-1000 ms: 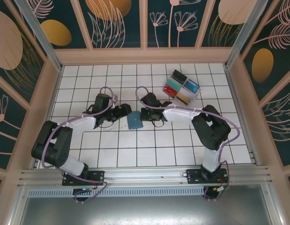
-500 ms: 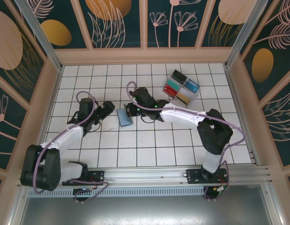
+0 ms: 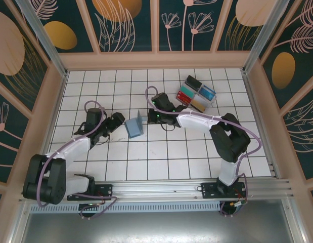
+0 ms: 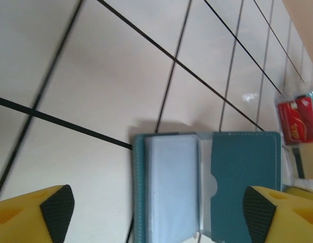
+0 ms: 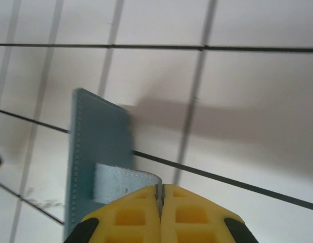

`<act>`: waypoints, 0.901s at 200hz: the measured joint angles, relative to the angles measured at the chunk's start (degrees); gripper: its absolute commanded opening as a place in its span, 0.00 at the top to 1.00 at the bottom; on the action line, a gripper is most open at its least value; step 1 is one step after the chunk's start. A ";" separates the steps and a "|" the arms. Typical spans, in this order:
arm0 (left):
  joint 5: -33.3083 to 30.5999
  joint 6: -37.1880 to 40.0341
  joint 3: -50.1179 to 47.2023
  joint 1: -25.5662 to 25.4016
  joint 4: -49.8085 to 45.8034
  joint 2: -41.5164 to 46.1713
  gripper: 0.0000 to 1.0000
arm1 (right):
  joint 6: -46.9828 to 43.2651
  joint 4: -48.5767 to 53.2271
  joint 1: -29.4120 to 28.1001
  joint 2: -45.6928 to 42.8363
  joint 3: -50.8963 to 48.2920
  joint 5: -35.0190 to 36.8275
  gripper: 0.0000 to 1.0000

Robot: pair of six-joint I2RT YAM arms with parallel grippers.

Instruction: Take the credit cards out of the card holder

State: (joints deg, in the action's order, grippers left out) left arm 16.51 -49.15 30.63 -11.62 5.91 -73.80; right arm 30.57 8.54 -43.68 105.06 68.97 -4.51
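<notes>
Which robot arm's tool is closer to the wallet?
Right. The right tool is shut on the wallet, lifting one side. The left tool is open just to the wallet's left, not touching it.

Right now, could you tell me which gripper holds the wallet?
The right gripper, shut on the wallet's flap; the left gripper is open, touching nothing.

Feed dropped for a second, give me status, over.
Left gripper open beside card holder. Right gripper shut on its flap, holder propped open. Tray stands apart.
</notes>
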 measured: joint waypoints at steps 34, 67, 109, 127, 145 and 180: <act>6.91 0.83 1.09 -1.07 2.69 -6.19 0.34 | -0.02 2.16 1.79 0.00 -3.17 -0.02 0.95; 9.22 1.14 3.78 -3.74 3.91 -10.69 0.54 | -0.02 3.61 2.60 0.02 -3.15 0.02 0.95; 7.50 1.33 5.64 -3.93 4.15 -10.99 0.57 | -0.04 3.80 2.78 0.02 -3.15 0.02 0.95; 7.63 1.31 5.73 -3.93 4.20 -10.99 0.57 | -0.04 3.80 2.78 0.02 -3.15 0.00 0.95; 8.39 1.38 5.88 -3.93 4.20 -11.34 0.53 | -0.07 3.80 2.78 0.02 -3.15 -0.02 0.95; 8.57 1.95 7.61 -4.17 3.74 -14.78 0.53 | -0.04 3.78 2.78 0.02 -3.15 -0.07 0.95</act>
State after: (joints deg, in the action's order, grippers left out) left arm 25.08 -47.20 38.24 -15.79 9.65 -88.58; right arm 30.52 12.32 -40.91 105.08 65.82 -4.58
